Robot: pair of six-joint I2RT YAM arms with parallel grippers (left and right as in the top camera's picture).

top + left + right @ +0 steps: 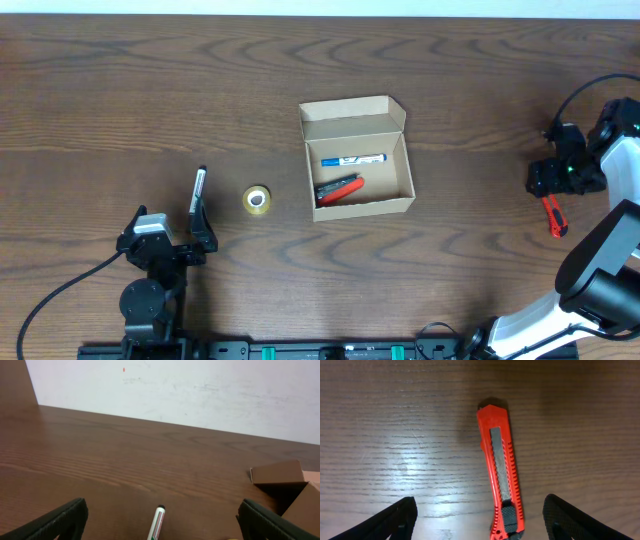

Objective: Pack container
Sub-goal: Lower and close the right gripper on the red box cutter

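Observation:
The container [400, 205] is a small tan cardboard box at the table's middle, open, its flap lid standing at the far side. In it lie a blue marker [353, 159] and a red-and-black pen-like item [338, 190]. A green-and-white marker [198, 190] lies left of the box; in the left wrist view this marker [157, 525] lies on the table between my left gripper's [161, 512] open jaws. My right gripper [480, 520] is open above a red utility knife [501, 475] at the far right of the table [553, 215], and is not touching it.
A small roll of yellowish tape [257, 200] lies between the green marker and the box. The box's corner shows at the right of the left wrist view [280, 477]. A white wall stands behind the table's far edge.

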